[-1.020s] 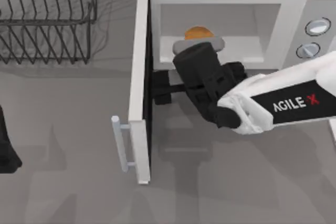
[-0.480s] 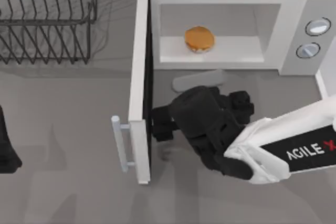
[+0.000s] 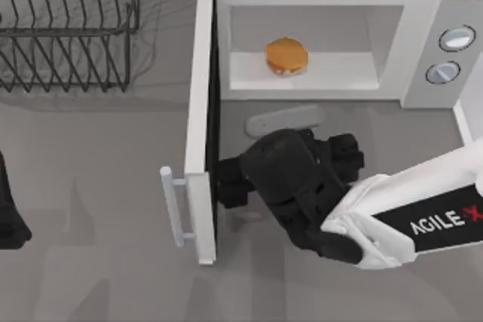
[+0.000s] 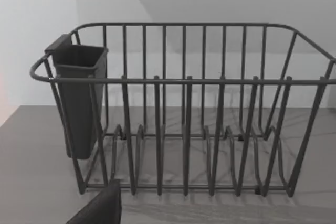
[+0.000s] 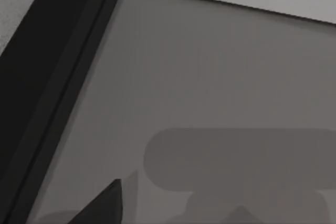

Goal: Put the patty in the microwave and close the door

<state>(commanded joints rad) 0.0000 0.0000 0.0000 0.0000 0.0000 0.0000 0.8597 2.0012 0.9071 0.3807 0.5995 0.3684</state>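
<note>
The patty (image 3: 286,56) lies on the floor of the microwave (image 3: 324,1), a little left of the cavity's middle, dome up and touching no wall. The microwave stands at the far side of the tabletop (image 3: 98,186), its two round knobs (image 3: 449,54) on the panel at the right. The door (image 3: 200,126) stands fully open, swung out toward the near edge and seen edge-on, with its dark inner face turned to the right and the pale bar handle (image 3: 175,205) on its left, outer side near the free end.

The right arm (image 3: 407,220) reaches in from the right, low over the tabletop in front of the open cavity. Its pincer (image 3: 230,182) points left, with the dark fingertips just beside the door's inner face near the free end; whether they touch it, and how wide they are set, I cannot tell. It holds nothing I can see. In the right wrist view the door's dark edge (image 5: 47,77) runs slantwise beside grey tabletop.

The left pincer (image 3: 9,220) is parked at the tabletop's left edge, its spread also unclear. A black wire rack (image 3: 68,28) stands at the far left, well apart from the microwave; the left wrist view shows a dark cup (image 4: 79,98) hung at one end of it.
</note>
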